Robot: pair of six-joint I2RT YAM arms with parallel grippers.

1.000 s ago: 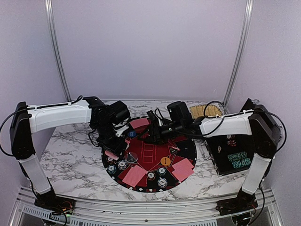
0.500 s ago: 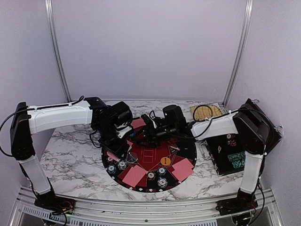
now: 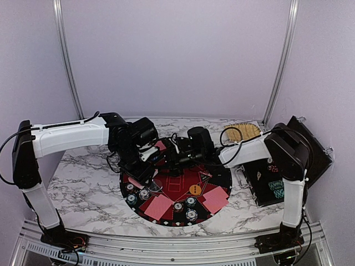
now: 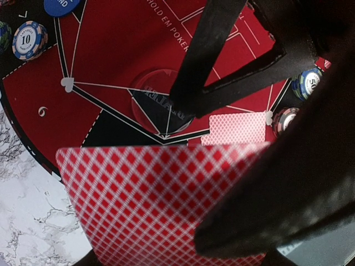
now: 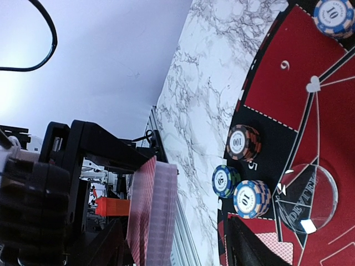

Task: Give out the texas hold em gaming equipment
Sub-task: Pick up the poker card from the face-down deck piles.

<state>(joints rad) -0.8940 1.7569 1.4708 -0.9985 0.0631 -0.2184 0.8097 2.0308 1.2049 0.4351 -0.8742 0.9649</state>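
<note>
My left gripper (image 3: 145,168) is shut on a deck of pink-red-backed cards (image 4: 144,199), held over the left side of the round mat (image 3: 223,176). My right gripper (image 3: 163,159) is open, reaching left to that deck; its black fingers (image 4: 206,52) cross the left wrist view. In the right wrist view the deck (image 5: 152,216) stands edge-on between my open right gripper's (image 5: 180,250) fingers, not clamped. Chip stacks (image 5: 244,143) and a clear button (image 5: 308,191) sit on the mat. Dealt cards (image 3: 158,206) lie face down at the mat's front. An orange button (image 3: 194,189) sits on the mat.
A black case (image 3: 273,185) with more chips stands open at the right. A wicker mat (image 3: 242,132) lies at the back right. A blue button (image 4: 61,5) and a 10 chip (image 4: 29,40) sit at the mat's rim. More chips (image 3: 191,213) line the front rim.
My right gripper has moved left across the mat up to the deck in my left gripper. The left gripper has shifted slightly, still holding the deck.
</note>
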